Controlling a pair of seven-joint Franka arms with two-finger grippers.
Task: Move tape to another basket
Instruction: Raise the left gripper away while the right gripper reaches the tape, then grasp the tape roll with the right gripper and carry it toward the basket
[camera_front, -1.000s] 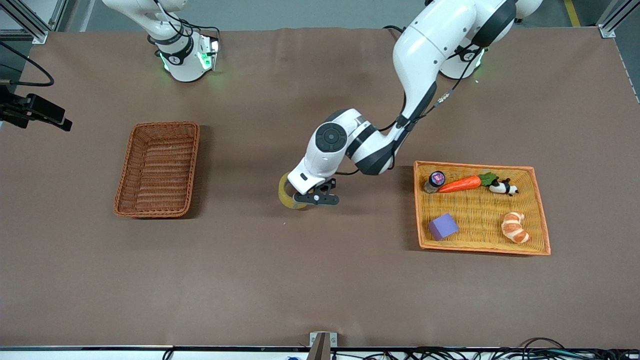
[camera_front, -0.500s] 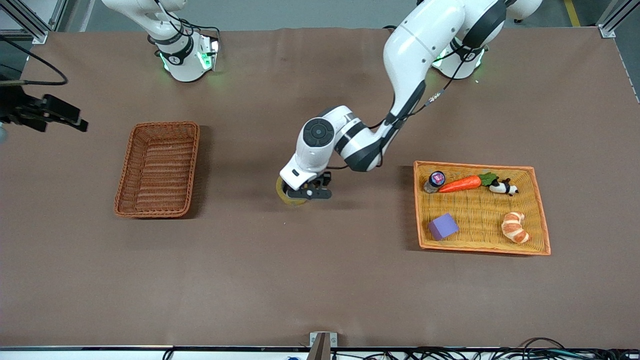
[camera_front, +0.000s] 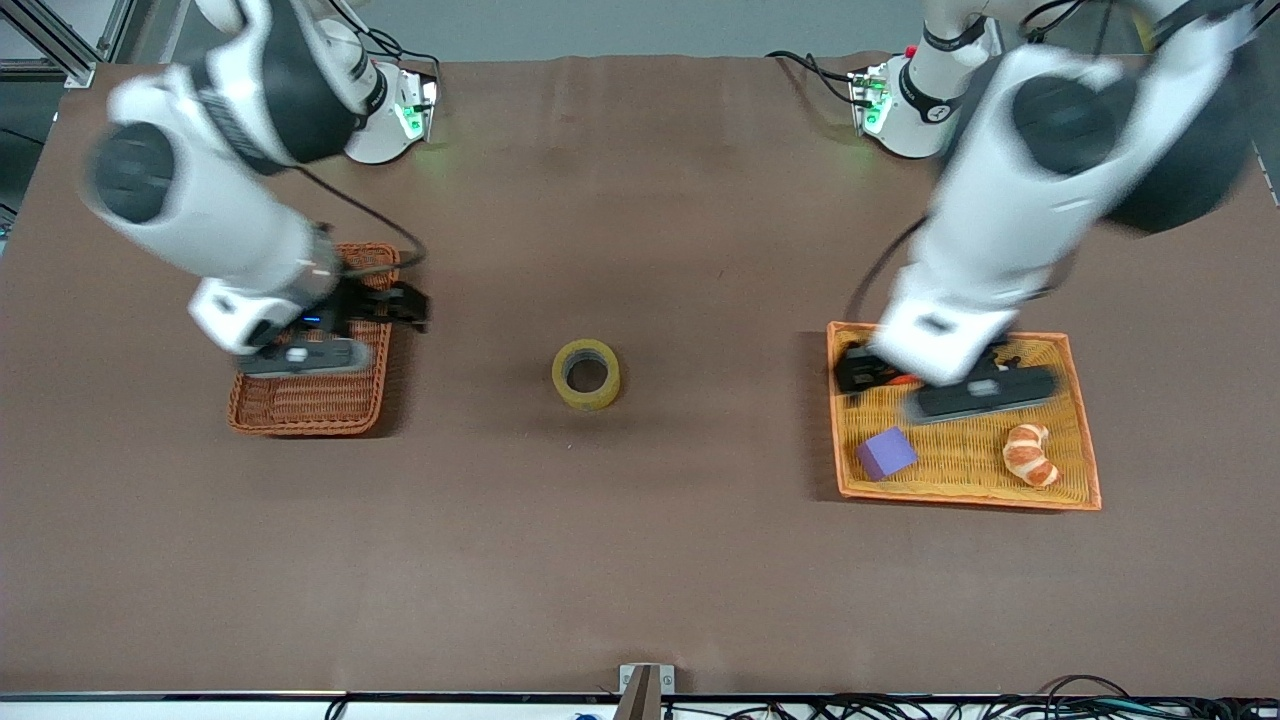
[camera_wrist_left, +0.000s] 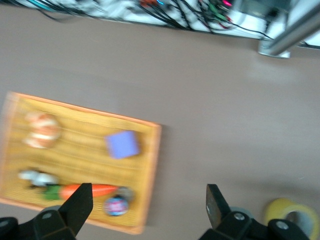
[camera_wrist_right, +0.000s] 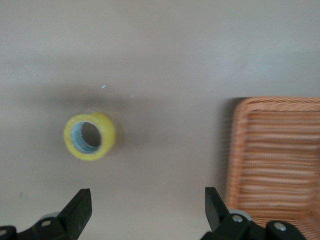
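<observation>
The right gripper (camera_front: 300, 357) is hanging over the basket (camera_front: 270, 415) with its fingers spread wide and nothing in them. The tape (camera_front: 586, 374) is sitting flat on the bare table (camera_front: 640, 560), roughly midway between the basket and the yellow tray (camera_front: 1085, 480). The left gripper (camera_front: 980, 393) is hovering over that tray, fingers also spread and empty. Best bet: right gripper centring over the roll, straddling the ring wall before closing.

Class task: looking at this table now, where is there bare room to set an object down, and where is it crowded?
Bare cloth surrounds the tape, between the basket and the tray. The tray is crowded, with the left hand open above; the right hand hangs open over the basket.
</observation>
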